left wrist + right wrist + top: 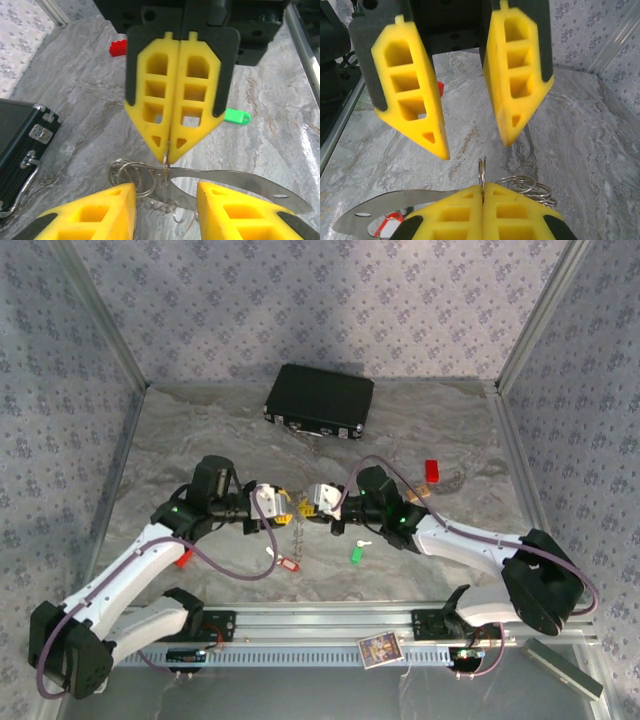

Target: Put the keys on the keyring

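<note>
My right gripper is shut on the keyring, a thin steel loop held edge-on above the table. A bunch of smaller rings and a flat curved metal piece hang from it. My left gripper faces the right one tip to tip. It is open, its fingers apart on either side of the loop and touching nothing. The red-tagged key lies on the table just near of the grippers. The green-tagged key lies to its right.
A black case sits at the back centre. A red block lies behind the right arm and a red piece under the left arm. The metal rail runs along the near edge; patterned walls close in the sides.
</note>
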Controlling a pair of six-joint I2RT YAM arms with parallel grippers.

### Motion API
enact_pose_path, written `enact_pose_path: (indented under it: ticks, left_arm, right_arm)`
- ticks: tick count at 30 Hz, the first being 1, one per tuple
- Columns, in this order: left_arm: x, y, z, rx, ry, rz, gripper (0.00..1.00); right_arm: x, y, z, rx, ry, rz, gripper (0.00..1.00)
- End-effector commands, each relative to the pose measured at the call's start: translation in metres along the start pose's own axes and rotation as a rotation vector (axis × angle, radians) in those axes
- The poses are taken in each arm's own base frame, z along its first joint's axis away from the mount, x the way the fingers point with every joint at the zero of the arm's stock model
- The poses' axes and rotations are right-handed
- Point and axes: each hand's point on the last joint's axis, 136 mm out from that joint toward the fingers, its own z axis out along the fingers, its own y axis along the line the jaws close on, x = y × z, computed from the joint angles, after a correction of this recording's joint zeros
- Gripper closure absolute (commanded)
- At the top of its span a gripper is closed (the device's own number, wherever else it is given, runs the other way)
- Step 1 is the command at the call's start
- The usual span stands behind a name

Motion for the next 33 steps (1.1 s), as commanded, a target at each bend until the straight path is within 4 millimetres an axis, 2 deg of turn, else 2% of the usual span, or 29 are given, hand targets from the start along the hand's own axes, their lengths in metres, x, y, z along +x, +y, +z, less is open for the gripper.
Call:
enact_pose_path:
  ticks: [1,14,21,33]
  left_arm:
    - [-0.010,-0.010,0.002,0.069,-0.048,0.039,0.64]
    - [-0.014,-0.009,0.009,0.085,-0.062,0.016,0.79]
    - [-0.018,-0.009,0.008,0.080,-0.078,0.019,0.79]
    - [-0.027,-0.004,0.007,0.066,-0.105,0.030,0.87]
  right_arm:
    - [-0.023,-0.005,-0.005,-0.004,-0.045,-0.045,1.00]
    - [-0.033,-0.003,-0.002,-0.020,-0.072,-0.052,1.00]
    - [-0.031,0.001,0.001,-0.036,-0.066,-0.049,1.00]
    - [-0.029,0.004,0.001,-0.048,-0.054,-0.055,1.00]
